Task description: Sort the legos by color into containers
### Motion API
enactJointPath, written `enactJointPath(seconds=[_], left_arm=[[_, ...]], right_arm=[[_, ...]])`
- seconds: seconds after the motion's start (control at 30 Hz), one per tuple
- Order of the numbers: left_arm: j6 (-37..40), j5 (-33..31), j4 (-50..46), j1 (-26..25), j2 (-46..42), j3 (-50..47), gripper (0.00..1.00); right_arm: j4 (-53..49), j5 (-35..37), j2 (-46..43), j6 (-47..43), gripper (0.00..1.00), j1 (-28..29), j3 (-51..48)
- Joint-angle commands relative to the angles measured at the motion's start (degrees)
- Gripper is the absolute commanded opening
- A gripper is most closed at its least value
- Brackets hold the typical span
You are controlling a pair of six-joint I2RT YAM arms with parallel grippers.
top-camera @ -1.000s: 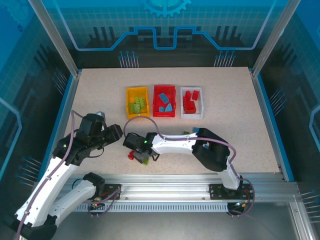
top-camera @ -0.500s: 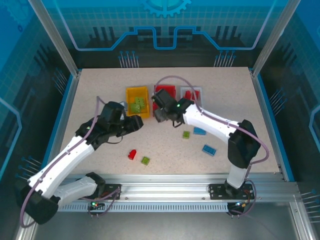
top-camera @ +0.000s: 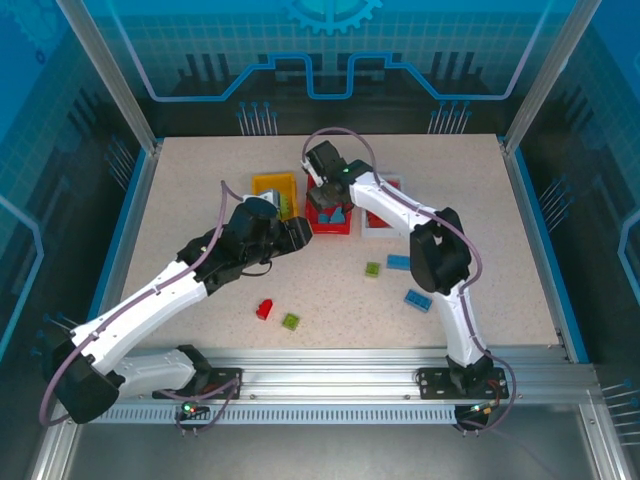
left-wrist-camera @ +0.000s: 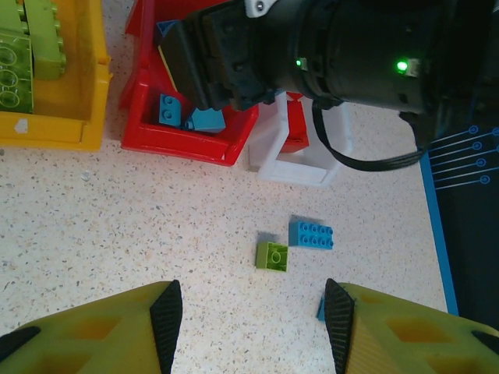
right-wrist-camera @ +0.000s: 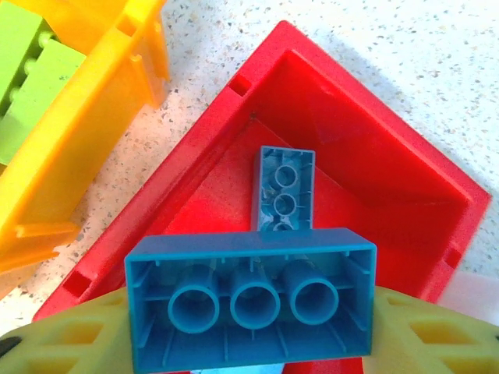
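My right gripper point(right-wrist-camera: 251, 327) is shut on a blue brick point(right-wrist-camera: 249, 300), held underside-up over the red bin point(right-wrist-camera: 374, 148), where another blue brick point(right-wrist-camera: 284, 187) lies. From above, the right gripper point(top-camera: 322, 192) hangs over the red bin point(top-camera: 345, 226). The yellow bin point(top-camera: 268, 183) holds green bricks point(left-wrist-camera: 23, 54); the white bin point(top-camera: 385, 228) holds red ones. My left gripper point(left-wrist-camera: 253, 327) is open and empty above bare table, just in front of the bins point(top-camera: 298, 237). Loose on the table lie a green brick point(left-wrist-camera: 271, 255) and a blue brick point(left-wrist-camera: 311, 234).
More loose pieces sit nearer the front: a blue brick point(top-camera: 418, 299), a red brick point(top-camera: 265, 309) and a green brick point(top-camera: 290, 321). The left arm partly covers the yellow bin. Blue frame rails edge the table.
The right arm swung from the front of the table up to the red bin, carrying a blue brick. The left arm stretched forward and right toward the bins.
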Motion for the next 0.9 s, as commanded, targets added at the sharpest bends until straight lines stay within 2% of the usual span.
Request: enactJointPath(seconds=[0.0,0.2,0.37,0.6,0.87], left_arm=[[-0.57,-1.66,0.59,-0.47,-0.45,1.29,0.55],[-0.18,-1.75,-0.86,-0.47,-0.94,1.68,0.55],[-0.24,-1.36,-1.81,-0.51,-1.09,1.54,0.55],[0.65,-1.31,-5.16,-0.57,-2.21,0.3,0.55],[2.91,-1.36,-12.98,-0.55,-3.88,-0.64,0.55]], right_arm=[[-3.81,-1.39,2.29,-2.22,0.62,-1.15,3.33],[-3.54,-2.16,1.76,-2.06,0.76,-1.12,3.28],[-3.46,-2.23,-1.4,-1.8,0.82,-0.86,2.86],[-1.3,-0.92,-9.89,-0.96,0.69,0.26,-0.95],[5.42,-2.62,-29.23,4.16,0.63,2.02,-16.86]])
